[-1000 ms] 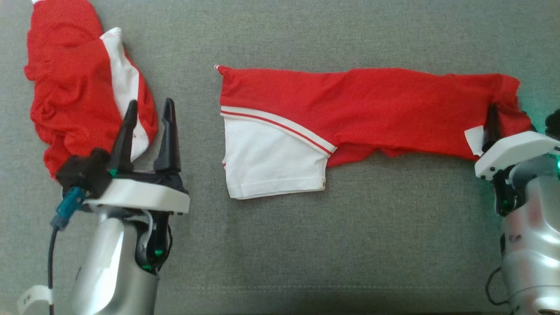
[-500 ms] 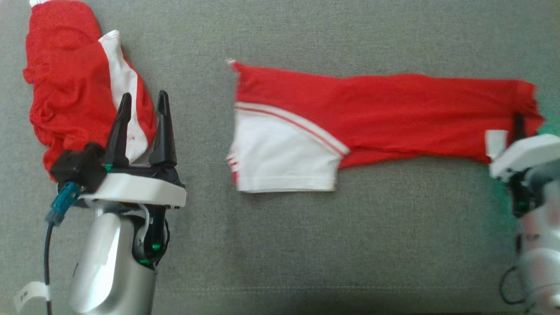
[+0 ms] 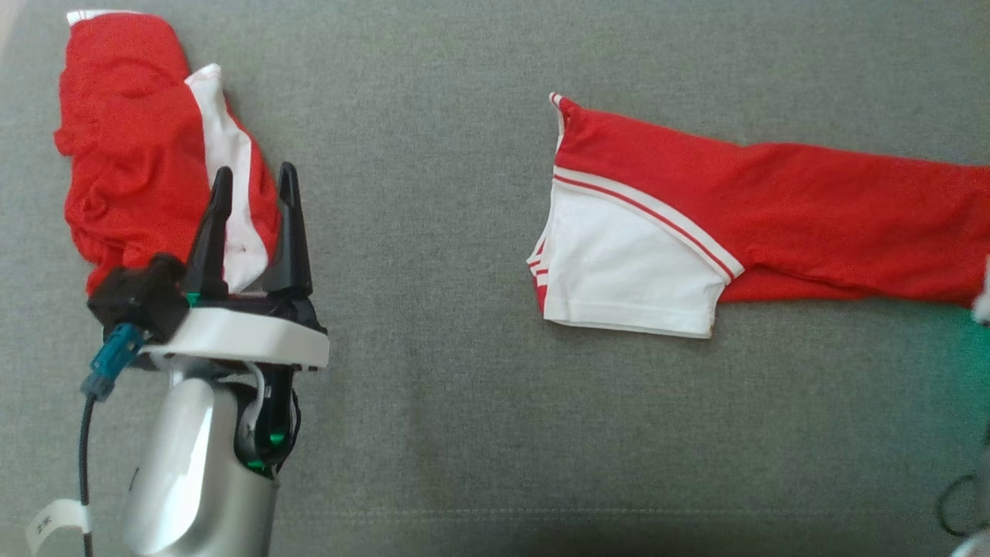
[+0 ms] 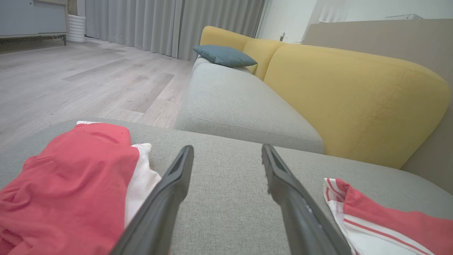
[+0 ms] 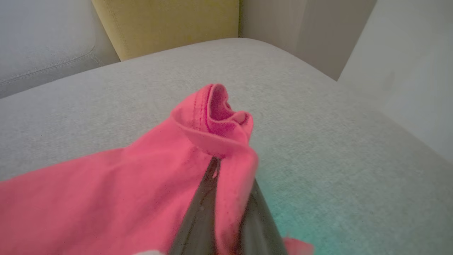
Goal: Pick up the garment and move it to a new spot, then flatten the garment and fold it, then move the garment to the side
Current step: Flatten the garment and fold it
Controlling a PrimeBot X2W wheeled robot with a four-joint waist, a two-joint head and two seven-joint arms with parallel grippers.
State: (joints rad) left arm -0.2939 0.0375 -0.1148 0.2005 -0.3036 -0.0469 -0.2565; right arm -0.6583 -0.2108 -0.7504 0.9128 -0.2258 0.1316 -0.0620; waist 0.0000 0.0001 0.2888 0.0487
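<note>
The garment (image 3: 773, 209), red with a white striped panel, lies folded into a long band on the grey cushion and runs off the head view's right edge. In the right wrist view my right gripper (image 5: 230, 177) is shut on the bunched red end of the garment (image 5: 124, 191), with cloth pinched between the dark fingers. My left gripper (image 3: 255, 174) hovers open at the left, nothing between its fingers (image 4: 177, 191), well apart from the garment's white end (image 4: 382, 219).
A second, crumpled red and white garment (image 3: 131, 139) lies at the far left, just beyond my left fingertips. The grey cushion (image 3: 433, 387) ends near a pale wall (image 5: 407, 71) on the right. A yellow backrest (image 4: 354, 95) and a blue pillow (image 4: 224, 55) stand behind.
My right gripper shut on the garment's right end and dragged it rightward across the cushion, leaving the head view. The left arm and crumpled garment barely shifted.
</note>
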